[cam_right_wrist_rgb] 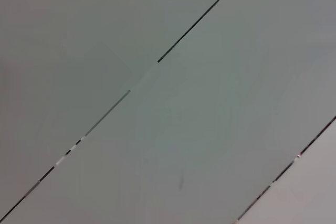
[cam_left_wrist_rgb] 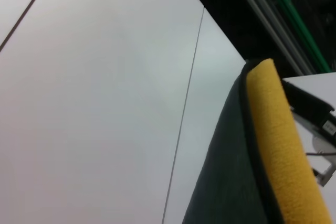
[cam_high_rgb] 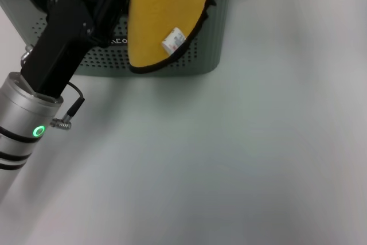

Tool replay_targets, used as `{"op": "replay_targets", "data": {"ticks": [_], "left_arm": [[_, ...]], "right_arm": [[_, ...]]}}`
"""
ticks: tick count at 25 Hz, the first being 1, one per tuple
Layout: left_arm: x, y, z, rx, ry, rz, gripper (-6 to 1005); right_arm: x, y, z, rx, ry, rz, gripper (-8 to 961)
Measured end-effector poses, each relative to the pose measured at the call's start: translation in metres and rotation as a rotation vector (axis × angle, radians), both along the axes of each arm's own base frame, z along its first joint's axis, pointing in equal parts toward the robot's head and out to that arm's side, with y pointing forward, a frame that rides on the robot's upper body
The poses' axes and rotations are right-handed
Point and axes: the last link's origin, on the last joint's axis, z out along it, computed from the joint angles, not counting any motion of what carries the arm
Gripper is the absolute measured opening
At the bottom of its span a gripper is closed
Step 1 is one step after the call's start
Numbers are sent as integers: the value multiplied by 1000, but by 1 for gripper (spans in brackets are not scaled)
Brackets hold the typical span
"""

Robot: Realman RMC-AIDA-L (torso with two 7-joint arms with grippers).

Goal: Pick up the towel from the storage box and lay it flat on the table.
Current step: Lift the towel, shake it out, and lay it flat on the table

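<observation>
The towel (cam_high_rgb: pixel 157 18) hangs in the air at the far left, its lower edge with the white tag (cam_high_rgb: pixel 173 41) draped in front of the box (cam_high_rgb: pixel 206 38). It's lifted high, presumably so the cloth clears the rim before it travels over the table (cam_high_rgb: pixel 229 159). The left arm (cam_high_rgb: pixel 57 55) reaches up to it; its fingers are out of sight, so the grip can't be judged. The right arm isn't showing.

Head camera looks down on the table (cam_high_rgb: pixel 229 159); wrist cameras face blank panels.
</observation>
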Motion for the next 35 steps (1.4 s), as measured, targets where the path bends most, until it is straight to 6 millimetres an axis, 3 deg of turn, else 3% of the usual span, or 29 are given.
{"op": "replay_targets", "data": {"ticks": [13,35], "left_arm": [[-17,-3,2,15,-1,94,473],[-19,-5,6,45,-14,96,420]], "right_arm": [[3,-1,9,16,-1,-8,16],[4,0,13,34,-12,-13,16]]}}
